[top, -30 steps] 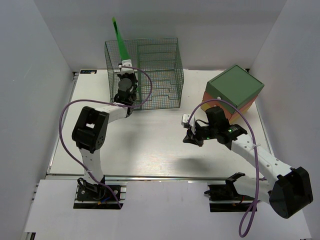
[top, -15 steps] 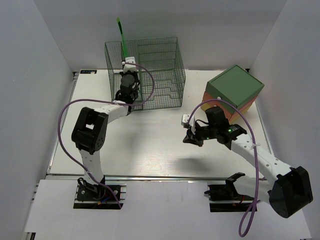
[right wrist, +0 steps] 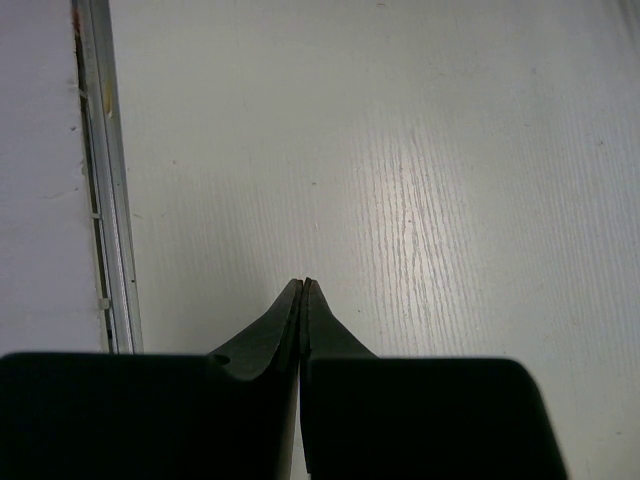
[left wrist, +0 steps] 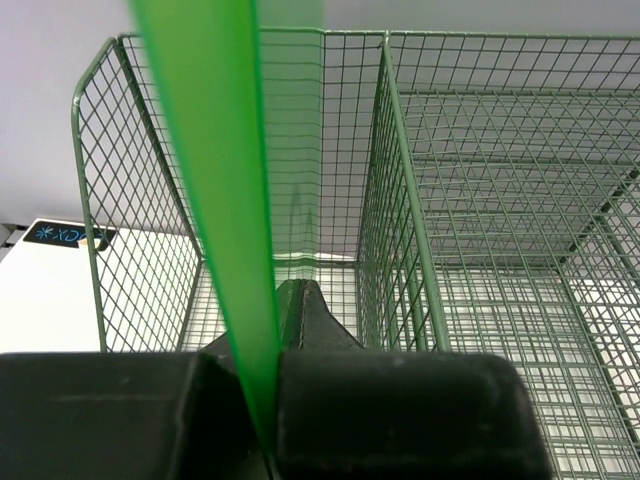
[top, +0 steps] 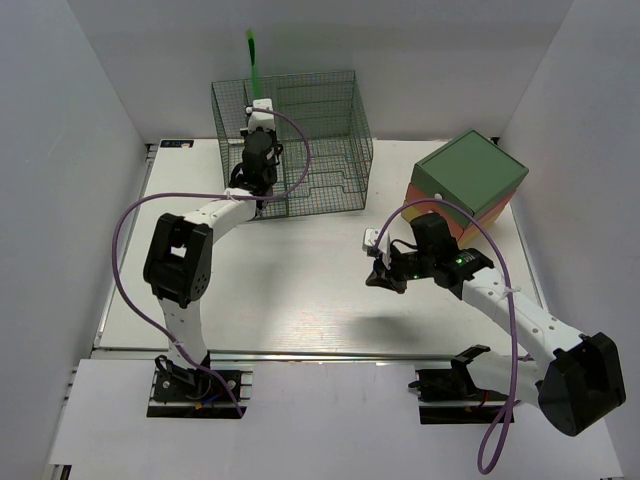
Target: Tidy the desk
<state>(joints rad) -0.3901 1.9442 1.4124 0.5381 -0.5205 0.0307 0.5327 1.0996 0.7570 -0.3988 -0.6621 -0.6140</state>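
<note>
Top view: the desk (top: 300,290) lies under both arms and carries a green wire-mesh rack (top: 330,130) at its far side and a green-topped drawer box (top: 470,175) at far right. The left gripper (top: 259,108) sits at the rack's left part, pinching a thin green strip (top: 252,55) that rises nearly upright above the mesh. The right gripper (top: 375,278) hangs over bare desk near the middle.

Left wrist view: we confirm the strip (left wrist: 215,200) is clamped between the fingers of the left gripper (left wrist: 270,330), with the rack's divider (left wrist: 400,200) just beyond.

Right wrist view: the right gripper (right wrist: 303,285) has its fingers pressed together, empty, above the desk (right wrist: 400,150) near an aluminium rail (right wrist: 100,150).
</note>
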